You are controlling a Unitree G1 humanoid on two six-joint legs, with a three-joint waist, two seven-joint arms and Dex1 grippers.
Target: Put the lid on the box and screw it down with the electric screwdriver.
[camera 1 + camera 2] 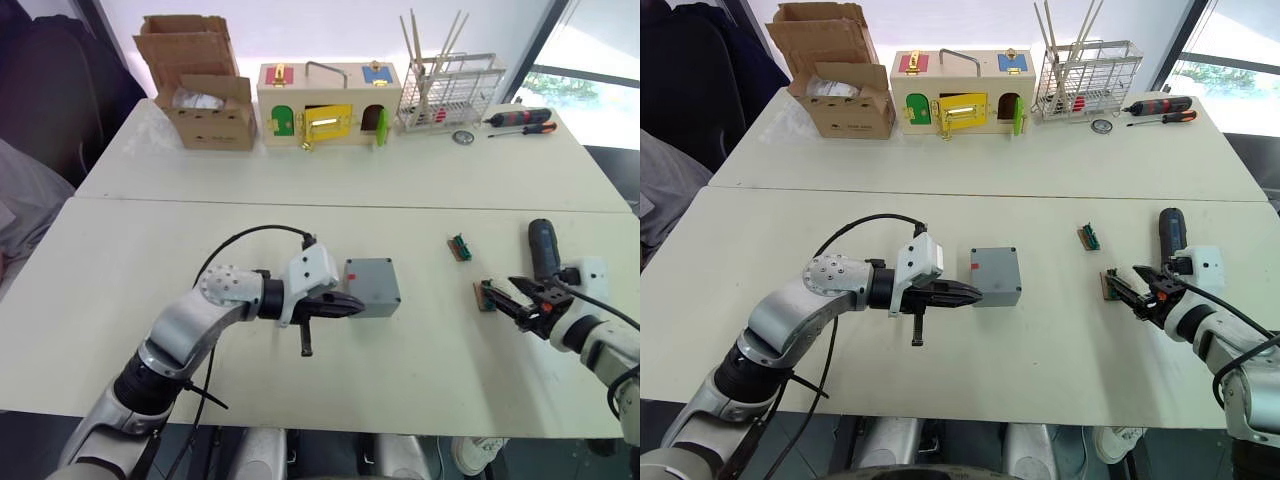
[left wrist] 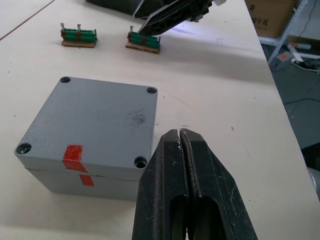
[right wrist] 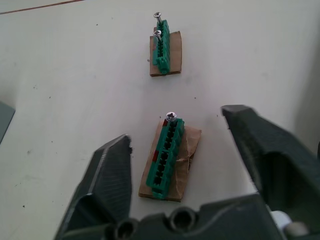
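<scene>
Grey lid already sits on the box; my left gripper, pressed together, rests beside it. Screwing remains, I judge: my right gripper is spread around a green screw holder, the electric screwdriver lying untouched.

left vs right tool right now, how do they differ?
The left tool has its fingers pressed shut, empty, beside the box, whose lid is already on. The right tool is spread open, straddling a green terminal block without touching it, with the electric screwdriver lying close by. Both hang low over the table and hold nothing.
</scene>
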